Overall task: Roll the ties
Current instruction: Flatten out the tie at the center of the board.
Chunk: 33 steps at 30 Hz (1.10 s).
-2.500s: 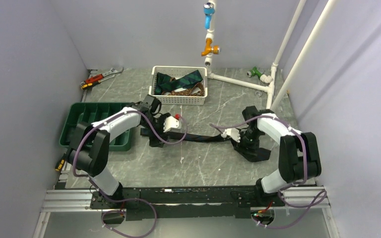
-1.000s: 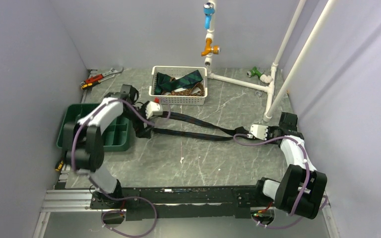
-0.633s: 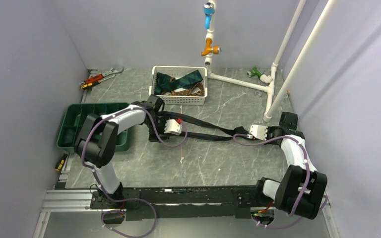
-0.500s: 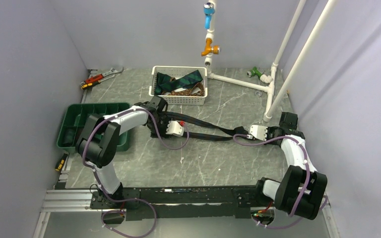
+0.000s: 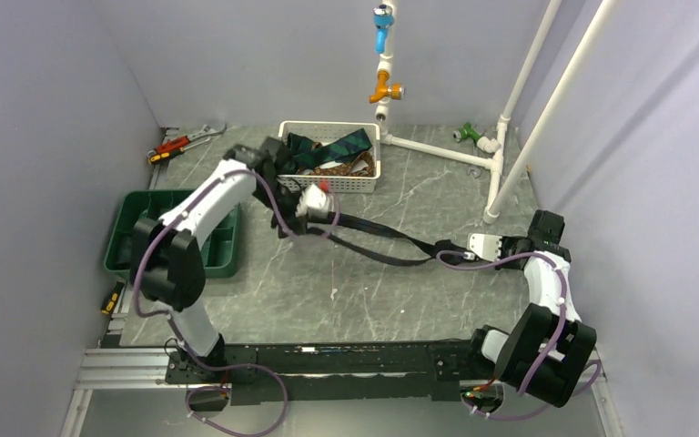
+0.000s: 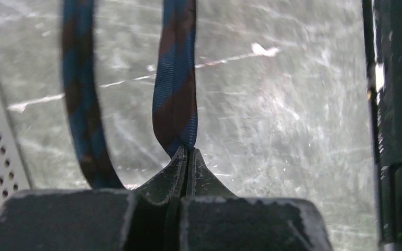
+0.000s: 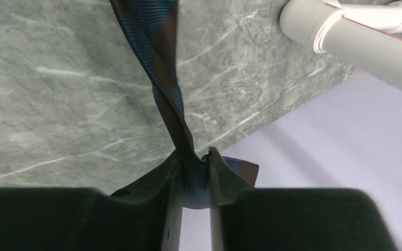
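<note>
A navy tie with brown stripes (image 5: 391,233) hangs in two strands between my grippers, above the middle of the table. My left gripper (image 5: 320,224) is shut on one strand just in front of the basket. In the left wrist view its fingertips (image 6: 187,152) pinch the tie (image 6: 175,78), and the second strand (image 6: 78,78) passes to the left. My right gripper (image 5: 449,248) is at the right side, shut on the tie's other end. The right wrist view shows the twisted tie (image 7: 152,47) running into the closed jaws (image 7: 199,157). More ties (image 5: 341,146) lie in the white basket (image 5: 329,185).
A green compartment tray (image 5: 136,228) sits at the left. A wrench and red-handled tool (image 5: 187,141) lie at the back left. White PVC pipes (image 5: 437,150) run along the back right, with an upright pipe (image 5: 510,137) close to the right arm.
My left gripper went from open to shut on a tie strand and lifted back toward the basket. The right gripper shifted right and farther back, and the tie now hangs in a narrower loop.
</note>
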### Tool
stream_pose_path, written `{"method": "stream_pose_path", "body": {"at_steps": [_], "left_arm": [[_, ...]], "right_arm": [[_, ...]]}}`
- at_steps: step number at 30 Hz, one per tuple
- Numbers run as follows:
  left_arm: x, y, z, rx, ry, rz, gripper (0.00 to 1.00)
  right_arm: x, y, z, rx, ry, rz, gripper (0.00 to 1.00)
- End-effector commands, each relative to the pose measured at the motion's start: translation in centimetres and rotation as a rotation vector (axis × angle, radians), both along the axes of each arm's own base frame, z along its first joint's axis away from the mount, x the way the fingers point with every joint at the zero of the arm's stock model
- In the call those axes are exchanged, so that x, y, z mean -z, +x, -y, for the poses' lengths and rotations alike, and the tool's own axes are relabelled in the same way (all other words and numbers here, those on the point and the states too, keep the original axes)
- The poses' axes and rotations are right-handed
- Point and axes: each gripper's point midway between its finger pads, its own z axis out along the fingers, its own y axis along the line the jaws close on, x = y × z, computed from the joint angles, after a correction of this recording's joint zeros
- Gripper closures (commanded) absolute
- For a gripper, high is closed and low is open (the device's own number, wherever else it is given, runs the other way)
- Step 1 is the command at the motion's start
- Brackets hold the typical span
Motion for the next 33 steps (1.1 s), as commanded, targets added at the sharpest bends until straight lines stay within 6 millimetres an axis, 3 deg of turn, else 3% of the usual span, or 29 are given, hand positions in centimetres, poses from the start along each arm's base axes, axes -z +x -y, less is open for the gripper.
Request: {"method": "stream_pose_path", "body": {"at_steps": [1, 2, 4, 6, 8, 10, 12, 15, 18, 23, 29, 33], "left_arm": [[-0.6, 5.0, -1.6, -0.293, -0.082, -0.286, 1.0], [-0.2, 7.0, -2.3, -0.363, -0.073, -0.308, 0.98], [0.8, 10.4, -3.5, -0.51, -0.081, -0.368, 0.89], [1.5, 12.8, -4.3, -0.62, -0.107, -0.423, 0.89], [1.6, 13.6, -4.9, -0.675, -0.149, -0.498, 0.83], [1.6, 13.6, -5.4, -0.706, -0.173, -0.54, 0.65], [1.7, 13.6, -6.2, -0.751, -0.185, -0.498, 0.56], [0.2, 13.5, -7.6, -0.782, -0.202, -0.262, 0.37], [-0.9, 12.2, -7.6, -0.674, -0.23, -0.038, 0.19], [0.8, 10.1, -6.4, -0.541, -0.099, 0.075, 0.19], [-1.7, 10.1, -4.7, -0.65, -0.267, -0.03, 0.19], [-2.9, 10.4, -5.0, -0.74, -0.342, -0.067, 0.15]], "right_arm": [[-1.8, 1.9, -1.4, -0.137, 0.02, 0.085, 0.52], [-2.0, 2.0, -1.6, -0.139, 0.035, 0.09, 0.36], [-2.8, 1.7, -2.3, -0.134, 0.079, 0.075, 0.26], [-3.3, 1.0, -2.7, -0.114, 0.127, 0.024, 0.25], [-3.8, 0.3, -3.0, -0.079, 0.172, -0.021, 0.26], [-4.4, -0.5, -3.7, -0.04, 0.226, -0.057, 0.26], [-4.7, -1.3, -5.3, -0.041, 0.291, -0.098, 0.25], [-4.8, -0.9, -7.9, 0.015, 0.365, -0.107, 0.26], [-4.6, -0.6, -11.5, 0.039, 0.463, -0.17, 0.3], [-2.4, -0.5, -16.6, 0.181, 0.568, -0.371, 0.38], [1.1, 0.5, -18.8, 0.335, 0.62, -0.447, 0.36], [3.2, -0.4, -19.9, 0.325, 0.598, -0.499, 0.41]]}}
